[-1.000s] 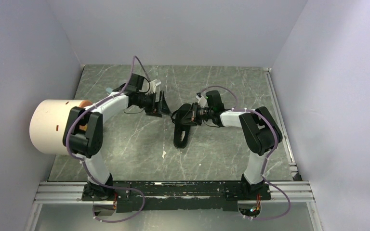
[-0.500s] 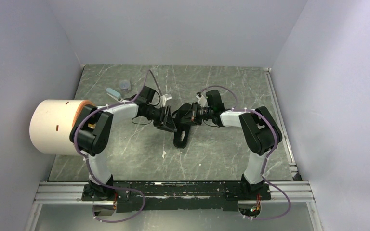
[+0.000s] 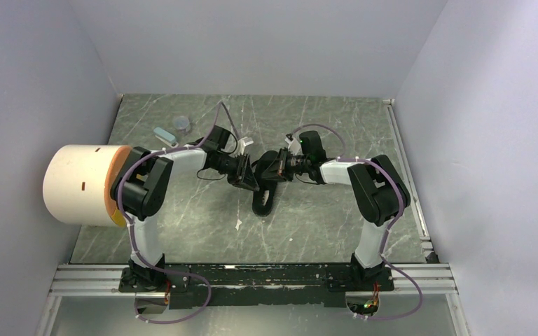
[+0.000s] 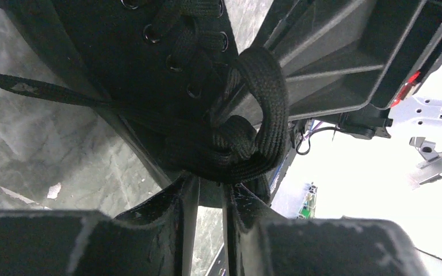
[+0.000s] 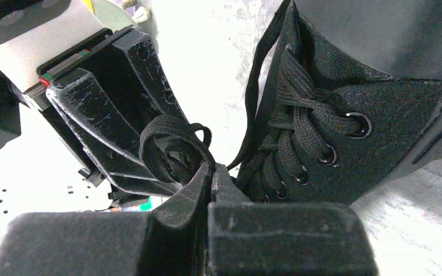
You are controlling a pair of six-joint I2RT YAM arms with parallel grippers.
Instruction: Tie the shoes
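Scene: Two robot arms reach inward over a grey marbled desk [image 3: 322, 119] and meet at one small black shoe [image 3: 265, 196].
Shoe position: It lies near the middle of the desk, between the two arms. Its length runs roughly from the far side to the near side. The laced part is at the far end, where the arms meet.
Left end effector [image 4: 210, 191]: It comes in from the shoe's left, with its tips right at the laces. The jaws are drawn to a narrow slit and a bunch of lace sits against the fingertips. Whether that bunch is actually pinched cannot be told.
Right end effector [image 5: 212, 175]: It comes in from the shoe's right with its fingers pressed fully together. A lace loop [image 5: 167, 121] rises from its tips, so it appears to pinch the base of that loop.
Loop and end effectors: The loop stands in the small space between the two, arching toward the left one's fingers.
Free lace [image 4: 34, 89]: One strand trails away from the shoe across the desk.
Handling, judged: The shoe looks light, with a soft fabric upper, so a hard tug would probably drag or tip it. The laces are thin, flat and limp. Their weave should grip well, but a released loop would likely collapse.
Where to hold: On the flat of the lace near the loop's base, not on the shoe body or at the metal eyelets [image 5: 359, 124].
Also present: A large white cylinder [image 3: 77, 183] stands at the desk's left edge.
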